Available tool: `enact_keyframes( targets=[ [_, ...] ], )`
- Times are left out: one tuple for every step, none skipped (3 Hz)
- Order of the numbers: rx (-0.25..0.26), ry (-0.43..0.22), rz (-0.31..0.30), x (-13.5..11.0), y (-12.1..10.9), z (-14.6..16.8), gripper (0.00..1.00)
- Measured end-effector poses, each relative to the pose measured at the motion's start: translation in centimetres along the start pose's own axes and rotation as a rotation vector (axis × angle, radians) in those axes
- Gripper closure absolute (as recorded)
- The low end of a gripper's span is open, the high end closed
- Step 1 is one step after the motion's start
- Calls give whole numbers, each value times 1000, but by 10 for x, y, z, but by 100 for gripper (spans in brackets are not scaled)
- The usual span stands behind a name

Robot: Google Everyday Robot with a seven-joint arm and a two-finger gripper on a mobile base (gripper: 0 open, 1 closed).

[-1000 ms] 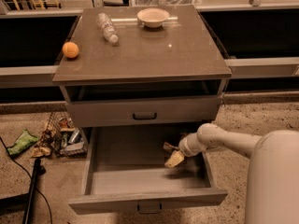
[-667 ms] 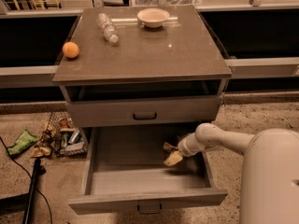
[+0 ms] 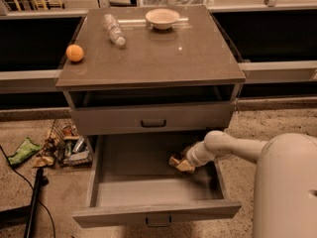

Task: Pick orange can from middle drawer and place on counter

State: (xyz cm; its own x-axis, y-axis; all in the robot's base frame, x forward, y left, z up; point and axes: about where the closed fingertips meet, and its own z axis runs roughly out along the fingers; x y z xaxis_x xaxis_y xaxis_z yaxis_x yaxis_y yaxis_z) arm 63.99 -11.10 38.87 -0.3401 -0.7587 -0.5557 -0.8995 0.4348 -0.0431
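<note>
The tool (image 3: 188,157) is down inside the middle drawer (image 3: 148,195), low & close to the drawer's right wall, at the end of the white arm (image 3: 233,147) that comes in from the right. The orange can (image 3: 177,163) is right at the tip of the tool, touching it on the left side. It sits on the drawer floor or just above it, can't say which. Can't tell if the tool is clamped on the can or just up against it; that bit is too dark. So the step in hand looks like the grab inside the drawer: lift not yet done. Next move prob. needs a firm hold first, then up & out toward the open front, b/c the shut drawer (image 3: 153,118) w/ its dark handle is just above & behind the tool & the can could bump its bottom edge. After that, up to the worktop (image 3: 163,58), well above the tool. Far up & left of the tool are a round orange fruit (image 3: 75,52), a clear bottle (image 3: 113,29) lying down & a bowl (image 3: 162,18) at the back. The bare mid & right of the worktop look like the easy place for the can.
</note>
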Motion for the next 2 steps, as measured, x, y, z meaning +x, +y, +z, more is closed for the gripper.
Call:
enact_keyframes(
  targets=[
    [-11,0,-35,-3,7,-2,86],
    [-30,-29,-55,-6,10,-5,100]
  ],
)
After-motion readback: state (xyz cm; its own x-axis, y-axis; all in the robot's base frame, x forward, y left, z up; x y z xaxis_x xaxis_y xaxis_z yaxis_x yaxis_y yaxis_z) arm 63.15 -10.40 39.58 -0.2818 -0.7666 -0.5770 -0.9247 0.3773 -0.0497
